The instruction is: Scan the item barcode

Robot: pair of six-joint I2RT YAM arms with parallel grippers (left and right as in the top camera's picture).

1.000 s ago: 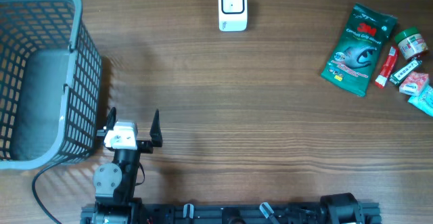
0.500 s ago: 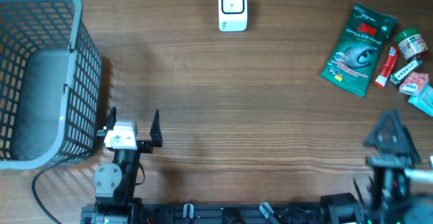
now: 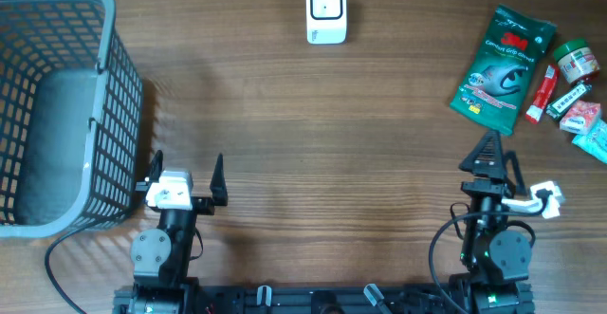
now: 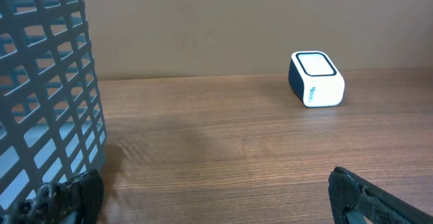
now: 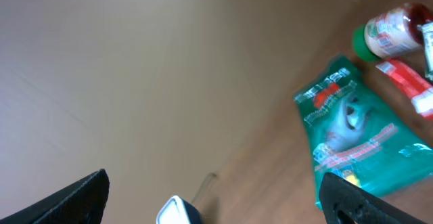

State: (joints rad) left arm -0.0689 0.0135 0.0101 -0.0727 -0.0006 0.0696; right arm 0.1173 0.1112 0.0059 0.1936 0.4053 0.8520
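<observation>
Overhead view: left gripper [image 3: 186, 170] sat at the near table edge, fingers spread apart, holding nothing, with the grey basket [image 3: 59, 96] just to its left. Right gripper [image 3: 491, 159] was near the front edge on the other side, jaws also wide apart and empty. Items were ahead of the right gripper: green packet [image 3: 501, 69] closest, almost straight ahead, then red tube [image 3: 542, 93], green-capped jar [image 3: 576, 61] and small sachets further to its right. White scanner [image 3: 325, 10] stood well ahead and to the left of the right gripper, at the far edge of the table [image 3: 332, 134].

Left wrist view: both fingertips showed at the bottom corners, far apart, nothing between them. Basket wall was close on the left, scanner [image 4: 316, 79] ahead and to the right, well apart.

Right wrist view: tilted and blurred. Fingertips at the lower corners, spread, empty. Green packet [image 5: 358, 136] lay ahead to the right, jar [image 5: 391, 36] and red tube [image 5: 414, 85] beyond it, scanner [image 5: 177, 212] barely visible at bottom.

Risks, as judgement: items sat crowded, so reaching for the packet could nudge the tube or jar. Flat, slick packet might slip or buckle in a pinch. Barcode side was not visible, so the item could reach the scanner facing the wrong way.
</observation>
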